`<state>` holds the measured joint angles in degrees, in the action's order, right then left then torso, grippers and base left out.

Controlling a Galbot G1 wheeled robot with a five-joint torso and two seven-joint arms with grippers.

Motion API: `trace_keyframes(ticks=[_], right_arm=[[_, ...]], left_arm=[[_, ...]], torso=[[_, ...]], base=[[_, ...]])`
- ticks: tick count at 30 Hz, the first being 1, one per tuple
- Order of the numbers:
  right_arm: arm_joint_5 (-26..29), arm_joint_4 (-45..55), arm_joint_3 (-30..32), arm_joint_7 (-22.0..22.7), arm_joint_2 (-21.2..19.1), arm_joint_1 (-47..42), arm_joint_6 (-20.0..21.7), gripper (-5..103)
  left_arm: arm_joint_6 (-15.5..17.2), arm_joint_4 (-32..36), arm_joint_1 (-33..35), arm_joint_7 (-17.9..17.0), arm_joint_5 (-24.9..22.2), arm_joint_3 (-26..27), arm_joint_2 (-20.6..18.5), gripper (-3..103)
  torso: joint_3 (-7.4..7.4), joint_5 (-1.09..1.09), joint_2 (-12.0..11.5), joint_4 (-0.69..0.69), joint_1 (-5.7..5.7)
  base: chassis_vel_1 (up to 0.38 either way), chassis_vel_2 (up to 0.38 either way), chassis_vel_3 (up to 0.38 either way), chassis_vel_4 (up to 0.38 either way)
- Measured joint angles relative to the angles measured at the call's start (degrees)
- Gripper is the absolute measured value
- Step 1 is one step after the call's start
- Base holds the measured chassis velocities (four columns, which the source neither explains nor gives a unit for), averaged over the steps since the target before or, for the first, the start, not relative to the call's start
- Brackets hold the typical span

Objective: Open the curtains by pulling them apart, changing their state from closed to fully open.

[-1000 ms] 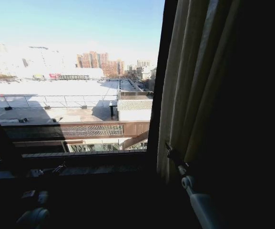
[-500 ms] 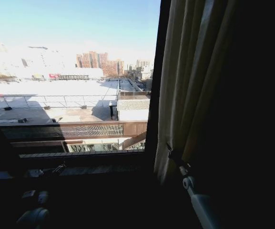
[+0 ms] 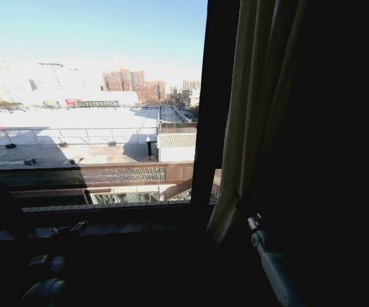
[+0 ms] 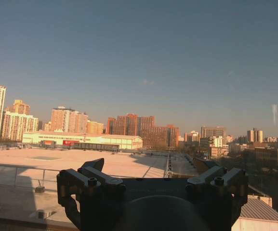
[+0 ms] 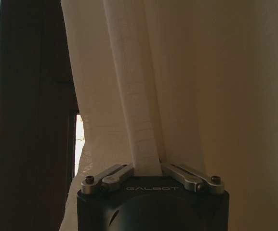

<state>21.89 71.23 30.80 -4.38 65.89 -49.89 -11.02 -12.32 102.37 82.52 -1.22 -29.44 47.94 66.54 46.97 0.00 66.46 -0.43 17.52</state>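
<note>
- Currently your right end effector (image 5: 146,168) is clenched on a single pleat of the curtains (image 5: 177,86); in the right wrist view the fold runs straight down between the two metal fingers (image 5: 112,177).
- From the head view, the curtains (image 3: 254,128) hang bunched at the right side of the window, beside the dark window frame (image 3: 213,109). The right end effector (image 3: 254,225) sits low on the fabric's near edge.
- Glass to the left of the frame is uncovered, with rooftops and sky in plain sight. A sliver of daylight shows between frame and fabric edge.
- Your left end effector (image 4: 153,185) faces the open glass, fingers spread, nothing between them. It is well apart from the fabric.
- Handling judgement: the fabric looks sheer, light and soft, and will fold rather than push. Expect it to drape and trail behind the grip.
- A pinched pleat is a sound hold; thin cloth may slide out under a sharp tug, so a grip over a doubled fold is safer.
- Progress judgement: this side appears largely drawn back. How far the panel can still travel cannot be told, as the right part of the head view is too dark.
</note>
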Motion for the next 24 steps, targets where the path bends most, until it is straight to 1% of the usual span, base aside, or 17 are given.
trace_keyframes(ticks=[1,5,7,9,14,18,19,20,21,22,23,24], right_arm=[[-0.6,-0.2,0.6,1.6,-0.5,0.0,0.6,0],[-1.7,-0.5,2.2,4.8,-2.4,-0.6,1.7,0],[-1.7,-0.5,2.4,5.2,-2.6,-0.7,1.9,0],[-1.8,-0.4,3.0,6.7,-3.5,-1.0,2.4,0],[-2.4,0.0,3.3,8.3,-3.6,-1.5,2.9,0],[-2.7,1.3,2.7,8.3,-3.0,-2.3,2.9,0],[-2.2,3.2,1.9,7.4,-2.6,-3.5,2.9,0],[-1.5,4.2,1.5,6.0,-2.5,-4.3,2.9,-3],[-1.0,5.2,1.2,4.6,-2.4,-4.9,2.8,1],[-1.0,5.2,1.2,4.6,-2.4,-4.9,2.8,1],[-0.9,6.5,0.8,2.5,-2.2,-5.7,2.7,1],[-0.9,7.4,0.5,1.3,-2.0,-6.3,2.4,7]], left_arm=[[0.0,0.0,0.0,0.0,0.0,0.0,0.0,100],[0.0,0.0,0.0,0.0,0.0,0.0,0.0,100],[0.0,0.0,0.0,0.0,0.0,0.0,0.0,100],[0.0,0.0,0.0,0.0,0.0,0.0,0.0,100],[0.0,0.0,0.0,0.0,0.0,0.0,0.0,100],[0.0,0.0,0.0,0.0,0.0,0.0,0.0,100],[0.0,0.0,0.0,0.0,0.0,0.0,0.0,100],[0.0,0.0,0.0,0.0,0.0,0.0,0.0,100],[0.0,0.0,0.0,0.0,0.0,0.0,0.0,100],[0.0,0.0,0.0,0.0,0.0,0.0,0.0,100],[0.0,0.0,0.0,0.0,0.0,0.0,0.0,100],[0.0,0.0,0.0,0.0,0.0,0.0,0.0,100]], torso=[[0.0,-0.01,0.0,-0.02,0.0],[0.0,0.0,0.0,-0.03,0.0],[0.0,0.01,0.0,-0.03,0.0],[0.0,0.01,0.0,-0.02,0.0],[0.0,0.0,0.0,-0.02,0.0],[0.0,0.0,0.0,-0.02,0.0],[0.0,0.0,0.0,-0.01,0.01],[0.0,-0.01,0.0,0.0,0.01],[0.0,0.0,0.0,-0.01,0.01],[0.0,0.0,0.0,-0.01,0.01],[0.0,0.01,0.0,-0.01,0.01],[0.0,0.02,0.0,-0.02,0.01]], base=[[0.0,0.0,0.0,0.0],[0.0,0.0,0.0,0.0],[0.0,0.0,0.0,0.0],[0.0,0.0,0.0,0.0],[0.0,0.0,0.0,0.0],[0.0,0.0,0.0,0.0],[0.0,0.0,0.0,0.0],[0.0,0.0,0.0,0.0],[0.0,0.0,0.0,0.0],[0.0,0.0,0.0,0.0],[0.0,0.0,0.0,0.0],[0.0,0.0,0.0,0.0]])
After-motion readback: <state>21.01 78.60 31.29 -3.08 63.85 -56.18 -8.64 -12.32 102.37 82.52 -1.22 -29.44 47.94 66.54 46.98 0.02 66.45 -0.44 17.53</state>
